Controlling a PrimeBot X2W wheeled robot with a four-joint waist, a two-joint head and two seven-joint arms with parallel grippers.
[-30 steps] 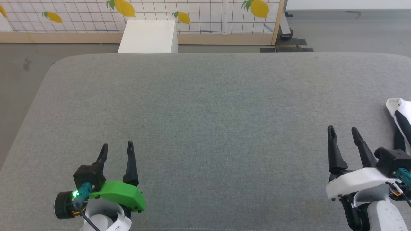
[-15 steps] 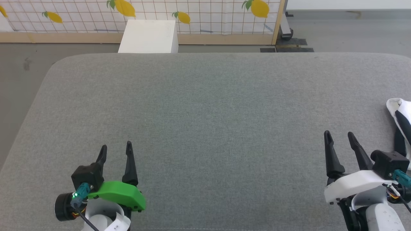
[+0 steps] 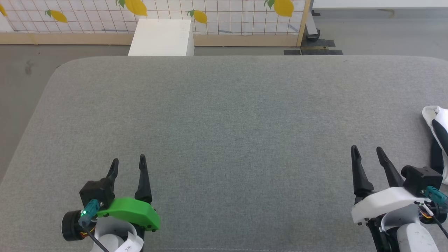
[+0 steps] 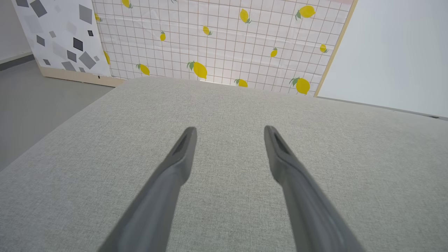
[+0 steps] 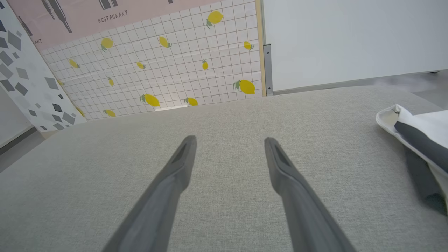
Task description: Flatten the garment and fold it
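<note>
Grey fabric-covered desk (image 3: 224,115), backed by a lemon-print grid wall panel (image 3: 231,21) and a white box (image 3: 161,36); left tool (image 3: 128,159) at the near left, right tool (image 3: 366,148) at the near right, fingers of each spread apart, clamped on nothing. Soft white garment with black sleeves (image 3: 441,131) bunched at the desk's right edge, near the right tool, not touched. Judged as not begun: reaching, gripping, pulling to centre, flattening and folding all left to do.
</note>
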